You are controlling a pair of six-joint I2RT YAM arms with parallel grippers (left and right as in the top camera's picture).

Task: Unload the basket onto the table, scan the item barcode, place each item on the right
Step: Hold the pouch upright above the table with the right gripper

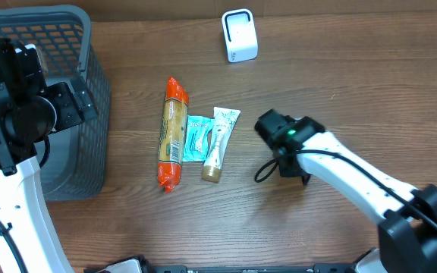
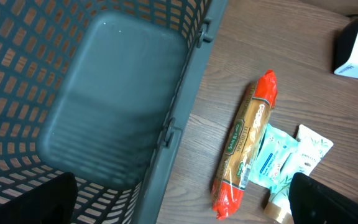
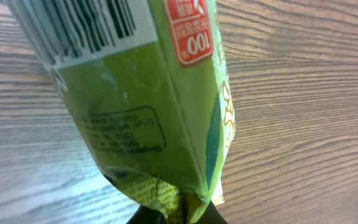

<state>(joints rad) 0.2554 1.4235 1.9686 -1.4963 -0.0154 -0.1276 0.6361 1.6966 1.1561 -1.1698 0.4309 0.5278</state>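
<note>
Green glossy film packet (image 3: pixel 148 112) looks light, soft and slippery, so the crimped end seam is the sensible hold, and that's where the right gripper (image 3: pixel 169 214) is clamped tight on it, barcode (image 3: pixel 86 25) at the far end from the jaws, partly cut off, and from overhead the packet can't be seen at all.

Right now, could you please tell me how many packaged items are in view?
4. A long orange-ended pack, teal packet and tube lie side by side mid-table; a green pack is in the right gripper. Part of the basket is hidden.
</note>
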